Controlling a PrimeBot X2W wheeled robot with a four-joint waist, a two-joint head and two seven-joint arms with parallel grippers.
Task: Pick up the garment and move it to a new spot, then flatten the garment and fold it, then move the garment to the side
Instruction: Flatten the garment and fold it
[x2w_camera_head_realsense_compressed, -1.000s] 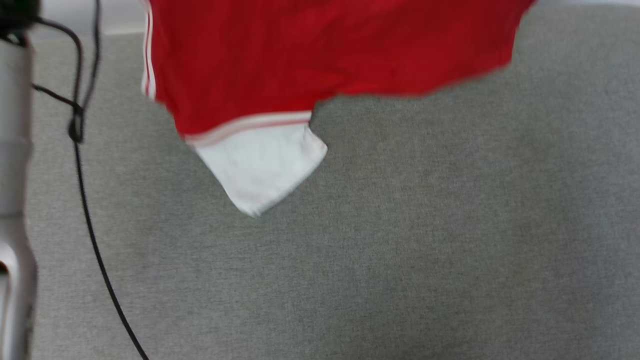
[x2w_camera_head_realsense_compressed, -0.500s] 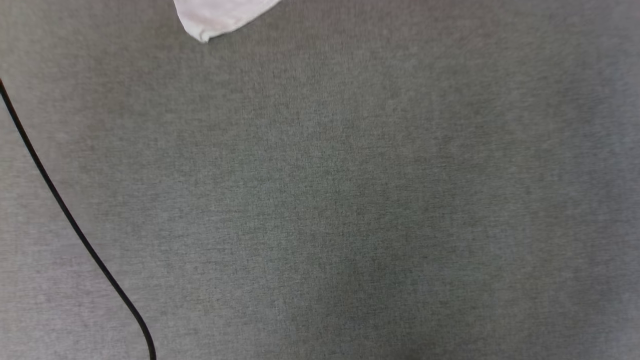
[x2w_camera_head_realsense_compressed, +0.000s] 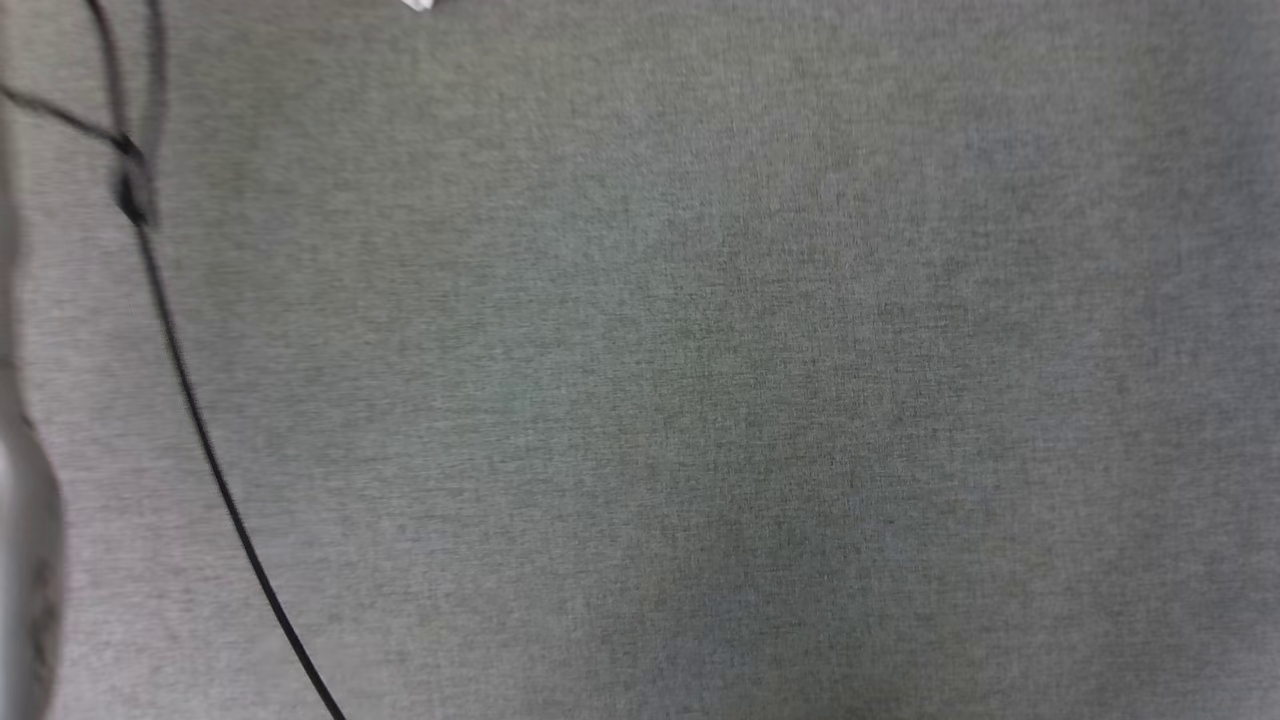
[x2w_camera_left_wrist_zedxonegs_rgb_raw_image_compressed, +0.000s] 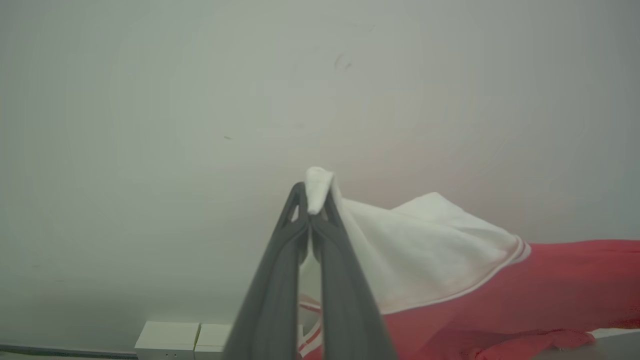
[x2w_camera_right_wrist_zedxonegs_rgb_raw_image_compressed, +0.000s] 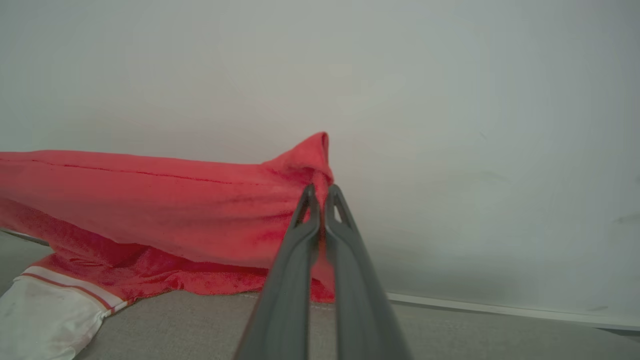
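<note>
Black cable (x2w_camera_head_realsense_compressed: 190, 400): a thin black cord hangs across the left side of the bench, clear of the cloth.

Left end effector (x2w_camera_left_wrist_zedxonegs_rgb_raw_image_compressed: 312, 197): its two long dark fingers are pressed together and pinch the bunched tip of a white sleeve (x2w_camera_left_wrist_zedxonegs_rgb_raw_image_compressed: 425, 250).

Garment (x2w_camera_left_wrist_zedxonegs_rgb_raw_image_compressed: 525, 295): a red jersey shirt of soft knit with white short sleeves and red-white striped trim. It is held up at the far side of the bench in front of a pale wall (x2w_camera_left_wrist_zedxonegs_rgb_raw_image_compressed: 200, 100). A white speck of it touches the top edge of the head view.

Long axis: it runs left to right from one end effector to the other, with the upper edge drawn nearly straight between them.

Right end effector (x2w_camera_right_wrist_zedxonegs_rgb_raw_image_compressed: 321, 192): its fingers are clamped together on a red corner (x2w_camera_right_wrist_zedxonegs_rgb_raw_image_compressed: 312, 155) of the garment. The cloth stretches away to the left, and the other sleeve (x2w_camera_right_wrist_zedxonegs_rgb_raw_image_compressed: 45, 320) seems to rest on the bench.

Bench (x2w_camera_head_realsense_compressed: 700, 400): a grey woven fabric surface, bare on the near side.

Deciding relation: the garment lies far from this bare patch. Both arms hold it equally, so neither is nearer.

Step in hand: probably flattening it, swinging it out to lay it spread on the bench. Both arms would need to pull back together to keep the span taut.
</note>
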